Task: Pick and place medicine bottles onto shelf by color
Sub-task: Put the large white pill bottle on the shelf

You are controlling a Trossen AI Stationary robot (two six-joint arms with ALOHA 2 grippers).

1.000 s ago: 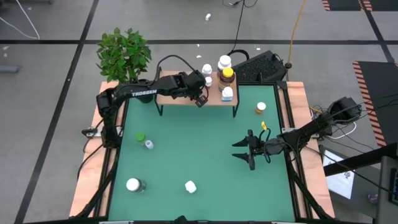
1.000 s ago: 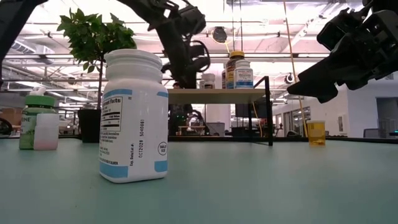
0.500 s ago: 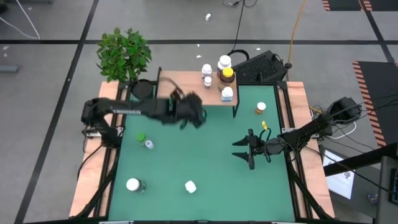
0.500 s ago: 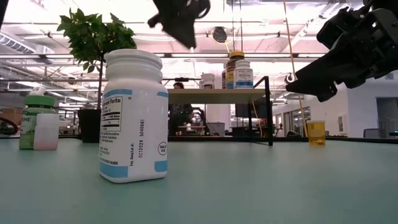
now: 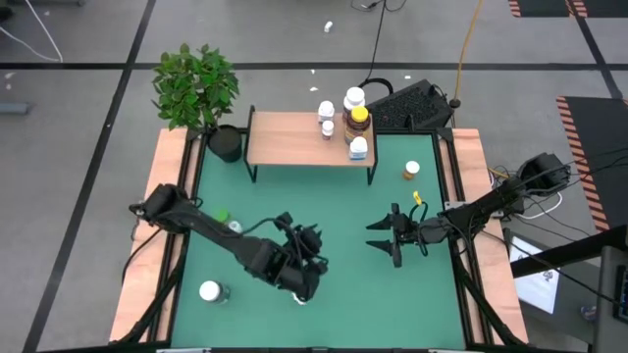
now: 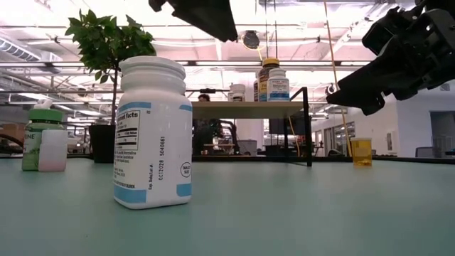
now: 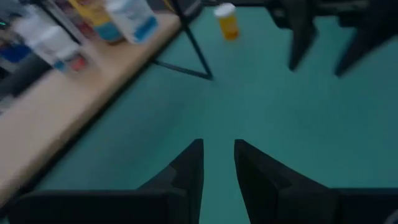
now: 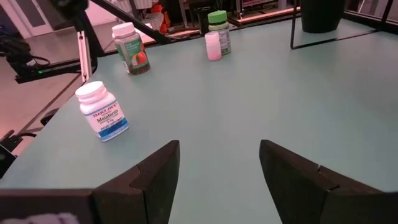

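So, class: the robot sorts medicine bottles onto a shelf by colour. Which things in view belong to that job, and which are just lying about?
Belongs to the job:
- medicine bottles on the table, e.g. the white bottle
- green-capped bottle
- orange vial
- shelf, already holding bottles
- left gripper
- right gripper

Just lying about:
- potted plant
- black object behind the table

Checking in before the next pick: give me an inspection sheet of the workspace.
Surface: green table, no spills seen.
Job's things: shelf carries a cluster of bottles at its right end, amber bottle among them. On the table: orange vial, green-capped bottle, small vial, white-capped bottle, white bottle.
Clutter: potted plant at the back left corner; black object behind the table.
Grippers: left gripper over the table, fingers narrowly apart, empty; right gripper right of centre, fingers open, empty.
Cables: yellow cable on the floor.
Surroundings: taped floor, lit room beyond.
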